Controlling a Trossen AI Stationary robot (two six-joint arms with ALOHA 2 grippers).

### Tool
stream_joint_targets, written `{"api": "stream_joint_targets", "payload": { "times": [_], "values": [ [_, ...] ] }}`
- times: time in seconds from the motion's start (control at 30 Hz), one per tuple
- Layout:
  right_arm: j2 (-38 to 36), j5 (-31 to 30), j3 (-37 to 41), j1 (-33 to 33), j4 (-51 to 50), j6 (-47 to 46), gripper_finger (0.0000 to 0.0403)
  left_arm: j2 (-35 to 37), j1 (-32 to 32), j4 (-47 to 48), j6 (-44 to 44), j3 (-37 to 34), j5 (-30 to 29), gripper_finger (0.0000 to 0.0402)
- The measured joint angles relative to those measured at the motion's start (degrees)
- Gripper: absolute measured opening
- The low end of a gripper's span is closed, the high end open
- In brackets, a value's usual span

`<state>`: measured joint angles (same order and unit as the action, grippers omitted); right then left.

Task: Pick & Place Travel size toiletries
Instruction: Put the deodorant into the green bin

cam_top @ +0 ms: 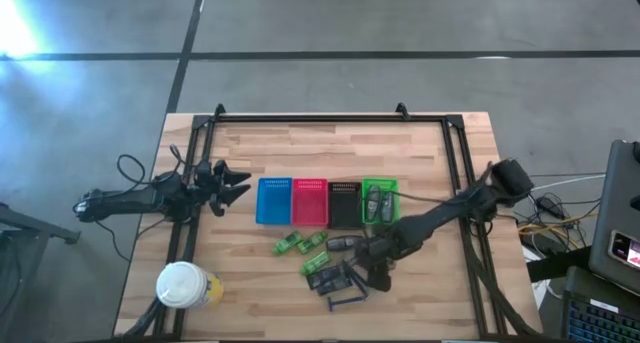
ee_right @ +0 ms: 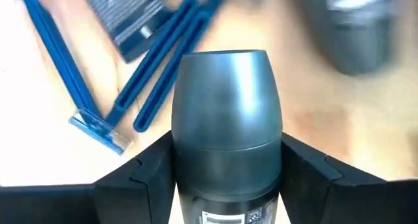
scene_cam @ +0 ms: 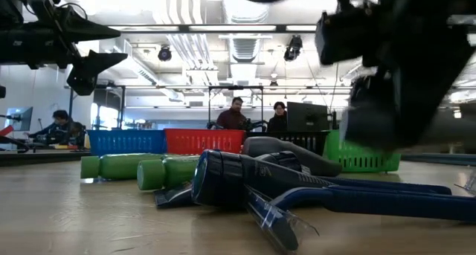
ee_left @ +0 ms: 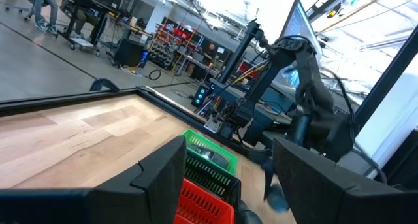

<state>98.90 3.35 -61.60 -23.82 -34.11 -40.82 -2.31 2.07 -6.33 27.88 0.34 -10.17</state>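
Right gripper [ee_right: 225,168] pinches a grey tube [ee_right: 226,129] above the toiletry pile at table's five o'clock; left gripper [cam_top: 232,182], fingers spread, waits at nine o'clock.

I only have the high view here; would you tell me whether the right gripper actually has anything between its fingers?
Observer: Yes. The right wrist view shows the right gripper with a finger against each side of a grey tube.
Operator: Thank you. And is the left gripper open?
Observer: Its wrist view shows the left gripper open, with nothing between its fingers, facing the green basket.
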Motion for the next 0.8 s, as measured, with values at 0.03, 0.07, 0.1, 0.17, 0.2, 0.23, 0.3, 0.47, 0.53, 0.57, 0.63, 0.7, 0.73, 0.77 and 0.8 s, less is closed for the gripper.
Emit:
{"api": "stream_joint_targets", "payload": {
  "times": [0.03,0.07,0.1,0.17,0.2,0.23,0.3,0.47,0.53,0.57,0.63,0.7,0.73,0.77,0.8],
  "values": [
    [-1.8,-0.85,0.0,-0.01,-1.8,-2.77,0.02,0.0,-0.02,0.0,0.0,0.0,0.0,0.0234],
    [-4.07,-2.33,0.0,-0.04,-4.13,-6.24,0.02,0.0,-0.02,-0.01,0.0,0.0,-0.01,0.0234],
    [-6.37,-4.48,0.0,-0.02,-6.73,-10.06,0.02,0.0,0.0,-0.01,0.0,0.0,0.0,0.0234],
    [-11.68,-9.88,0.03,0.23,-11.87,-19.1,0.02,0.0,-0.01,-0.02,0.0,0.0,0.0,0.0234],
    [-14.34,-12.72,0.26,0.86,-14.69,-24.65,0.02,0.0,-0.02,-0.02,0.0,0.0,-0.02,0.0234],
    [-16.99,-14.79,0.92,1.93,-16.85,-30.64,0.02,0.0,-0.02,0.0,0.0,0.0,0.0,0.0234],
    [-22.13,-16.63,3.82,5.55,-16.71,-39.32,0.02,0.0,-0.01,-0.02,0.0,0.0,0.0,0.0234],
    [-29.85,-14.2,14.73,17.94,-0.75,-43.74,0.0201,0.0,-0.02,-0.01,0.0,0.0,0.0,0.0234],
    [-30.42,-12.27,18.26,21.23,3.19,-44.98,0.0207,0.0,-0.01,0.0,0.0,0.0,0.0,0.0234],
    [-30.43,-12.1,19.54,22.41,3.77,-45.4,0.0209,0.0,-0.02,0.0,0.0,0.0,0.0,0.0234],
    [-30.39,-12.23,21.54,24.0,4.31,-46.69,0.021,0.0,-0.02,0.0,0.0,0.0,0.0,0.0234],
    [-30.16,-13.15,22.9,24.42,4.99,-48.58,0.021,0.0,-0.02,0.0,0.0,0.0,0.0,0.0234],
    [-30.05,-13.86,23.46,24.42,5.45,-49.09,0.021,0.0,-0.02,-0.01,0.0,0.0,-0.01,0.0234],
    [-30.04,-14.28,23.8,24.27,6.35,-49.4,0.021,0.0,-0.01,-0.02,0.0,0.0,0.0,0.0234],
    [-30.06,-14.92,23.97,24.16,7.69,-49.61,0.0212,0.0,-0.01,0.0,0.0,0.0,0.0,0.0234]
  ]
}}
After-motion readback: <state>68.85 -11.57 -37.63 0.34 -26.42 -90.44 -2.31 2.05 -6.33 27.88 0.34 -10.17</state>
